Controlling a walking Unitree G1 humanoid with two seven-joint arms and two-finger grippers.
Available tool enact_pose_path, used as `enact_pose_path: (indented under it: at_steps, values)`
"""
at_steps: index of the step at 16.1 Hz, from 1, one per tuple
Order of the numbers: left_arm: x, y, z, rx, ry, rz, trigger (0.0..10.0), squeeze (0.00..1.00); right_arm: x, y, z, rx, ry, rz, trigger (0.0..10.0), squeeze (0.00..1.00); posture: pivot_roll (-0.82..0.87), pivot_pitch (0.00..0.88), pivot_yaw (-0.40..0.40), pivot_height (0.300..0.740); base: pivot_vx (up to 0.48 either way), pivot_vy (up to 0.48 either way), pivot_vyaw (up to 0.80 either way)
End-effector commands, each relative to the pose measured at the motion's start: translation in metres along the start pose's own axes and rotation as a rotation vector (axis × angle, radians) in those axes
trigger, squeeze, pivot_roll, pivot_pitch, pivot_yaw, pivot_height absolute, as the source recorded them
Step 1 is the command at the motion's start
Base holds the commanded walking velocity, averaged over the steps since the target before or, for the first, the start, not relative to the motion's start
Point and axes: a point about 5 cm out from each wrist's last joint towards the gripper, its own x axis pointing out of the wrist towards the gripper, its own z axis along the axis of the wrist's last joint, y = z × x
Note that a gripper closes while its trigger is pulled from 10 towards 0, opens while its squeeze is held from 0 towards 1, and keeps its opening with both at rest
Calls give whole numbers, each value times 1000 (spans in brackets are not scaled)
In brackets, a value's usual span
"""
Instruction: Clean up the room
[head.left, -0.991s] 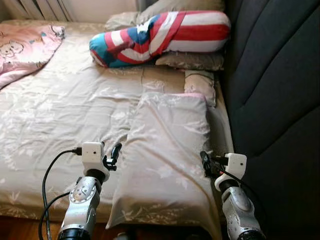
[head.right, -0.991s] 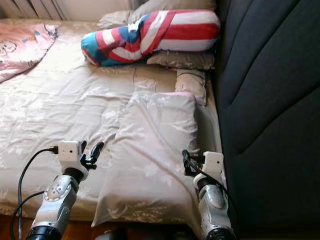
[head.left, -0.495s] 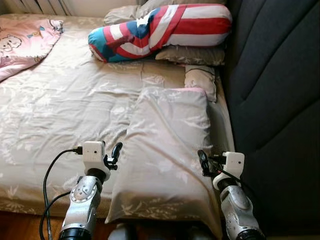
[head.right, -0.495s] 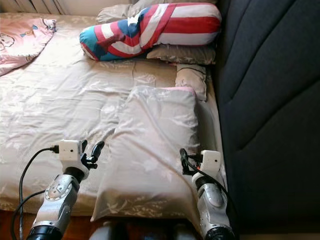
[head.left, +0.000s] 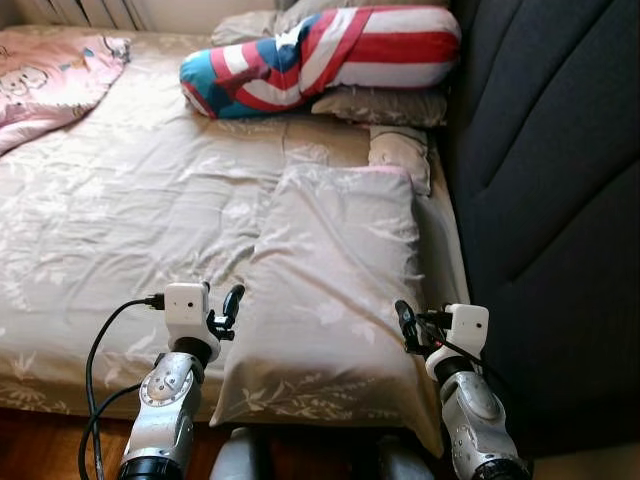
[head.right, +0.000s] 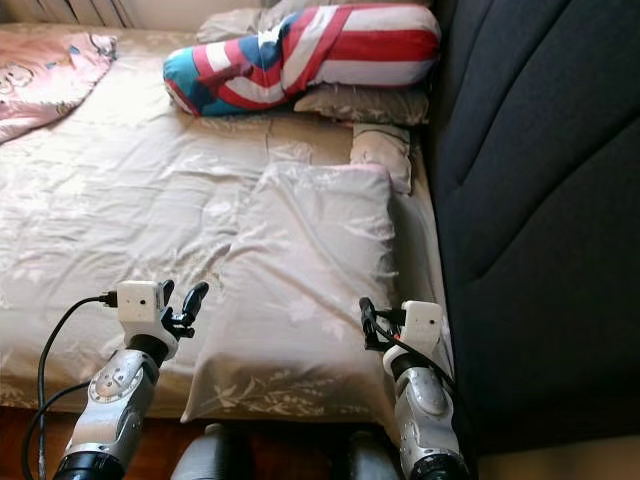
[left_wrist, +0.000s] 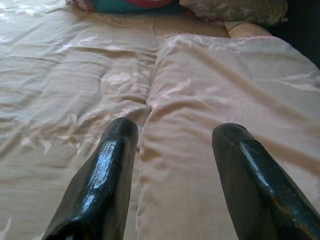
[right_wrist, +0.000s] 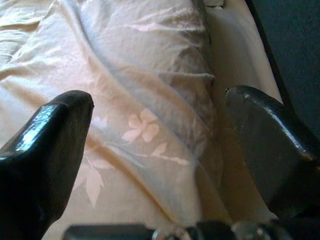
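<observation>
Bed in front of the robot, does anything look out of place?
The beige floral pillow lies lengthwise along the bed, its end overhanging the near edge, away from the striped bolster and pillows stacked farther up.

Daylight from far end washes the bed sheet (head.left: 140, 200) with glare; dark headboard (head.left: 560, 200) underexposed. Head views sharp. Wrist views soft, black fingers (left_wrist: 100, 185) blurred (too close), glossy highlights.

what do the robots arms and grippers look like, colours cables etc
Both arms are silver metal with rounded joints, each topped by a small white box at the wrist. The left gripper and the right gripper each have two long, glossy black fingers. A black cable loops from the left wrist box; thinner black wires run along the right wrist.
</observation>
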Motion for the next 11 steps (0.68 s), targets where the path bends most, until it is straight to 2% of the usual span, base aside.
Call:
enact_pose_path:
  at_steps: [1, 6, 8, 11]
  values:
    - [-3, 1, 0, -2, -5, 7, 10000, 0, -1, 1, -4, 5, 22, 7, 10000, 0, 45, 201, -49, 662, 0, 0, 0]
    - [-5, 0, -2, -5, 8, 0, 10000, 0, -1, 5, -9, 3, 67, 30, 10000, 0, 48, 214, -49, 662, 0, 0, 0]
    - [-6, 1, -3, -3, 9, 0, 10000, 0, -1, 6, -7, 9, 34, 34, 10000, 0, 49, 218, -50, 652, 0, 0, 0]
    - [-5, 2, -1, 1, 8, 3, 10000, 0, -1, 7, -7, 8, 38, 31, 10000, 0, 51, 221, -49, 652, 0, 0, 0]
